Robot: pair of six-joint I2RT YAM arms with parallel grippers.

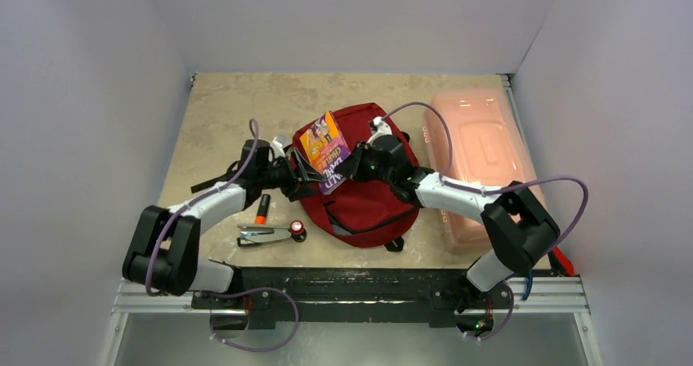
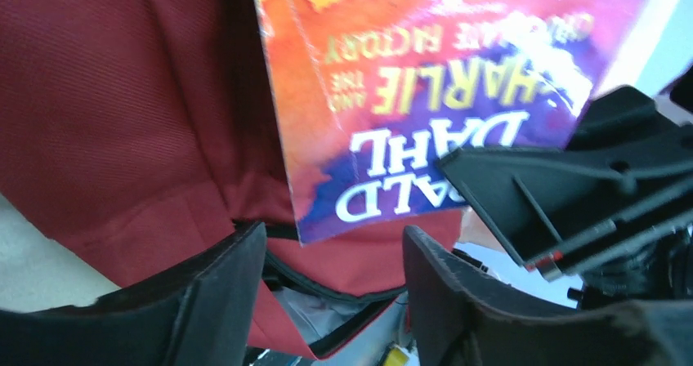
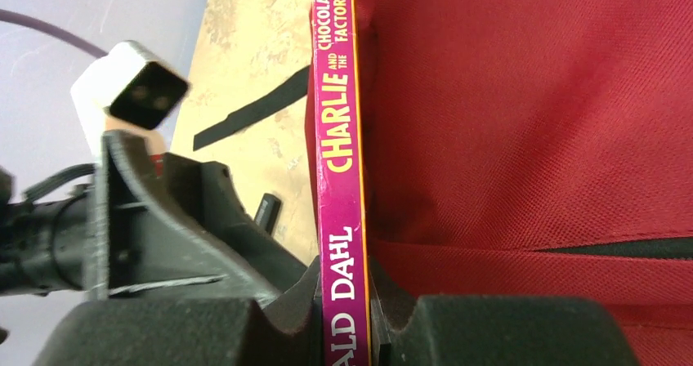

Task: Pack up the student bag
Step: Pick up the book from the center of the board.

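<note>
My student bag (image 1: pixel 368 207) lies mid-way across the table (image 1: pixel 221 113), under both grippers. The book (image 1: pixel 325 152) reads "Roald Dahl, Charlie and the Chocolate Factory". My right gripper (image 3: pixel 347 321) pinches its spine just above the bag. My left gripper (image 2: pixel 331 288) stands parted and empty at the bag's zipper opening.

Soft, even light falls from above in the top view, only faint shadows on the surface (image 1: pixel 212 113); left wrist picture smeared, the book (image 2: pixel 425 96) lettering blurry; right wrist sharper, the right claw (image 3: pixel 343 321) dark, out of focus.
</note>
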